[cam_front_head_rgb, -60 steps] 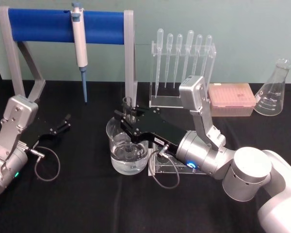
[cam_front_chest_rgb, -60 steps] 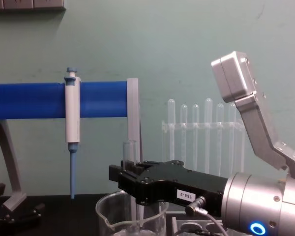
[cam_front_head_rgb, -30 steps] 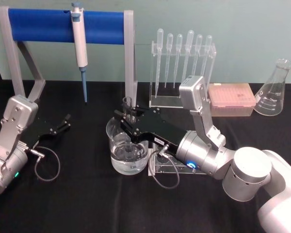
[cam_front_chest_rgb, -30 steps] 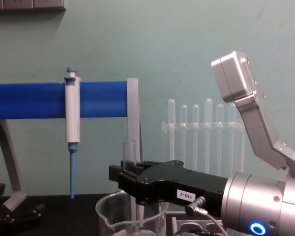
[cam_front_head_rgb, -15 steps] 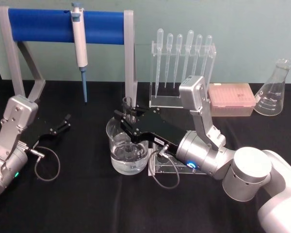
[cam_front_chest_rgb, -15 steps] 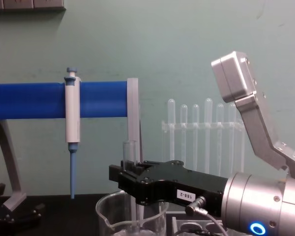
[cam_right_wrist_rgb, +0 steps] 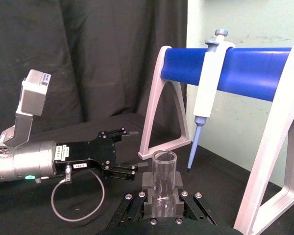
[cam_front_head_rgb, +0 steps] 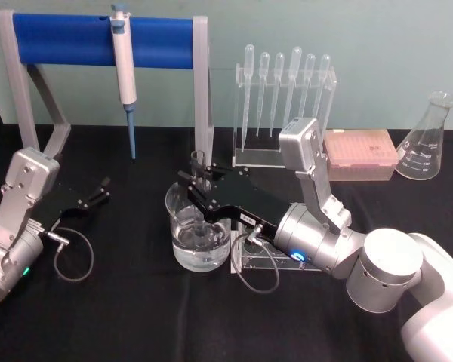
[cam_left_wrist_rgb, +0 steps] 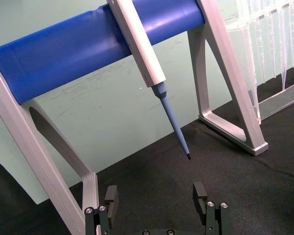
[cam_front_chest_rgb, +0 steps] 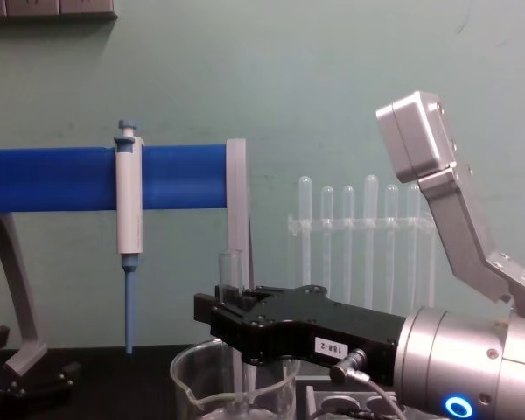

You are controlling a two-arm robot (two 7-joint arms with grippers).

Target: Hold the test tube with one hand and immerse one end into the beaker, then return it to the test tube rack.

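Right gripper (cam_front_head_rgb: 198, 178) reaches in over the beaker (cam_front_head_rgb: 181, 253), jaws clamped on the test tube (cam_front_chest_rgb: 233, 265) — I've got it upright, open top poking above the jaws, lower end down past the beaker's rim. Whether the tip meets the water, I can't tell. The beaker stands mid-worktop (cam_front_head_rgb: 136, 309). My left gripper (cam_front_head_rgb: 100, 191) sits low over the worktop's left side — well apart, jaws spread.

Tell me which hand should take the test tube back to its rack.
Right: the right hand is shut on the test tube standing in the beaker; the left hand lies open, far aside.
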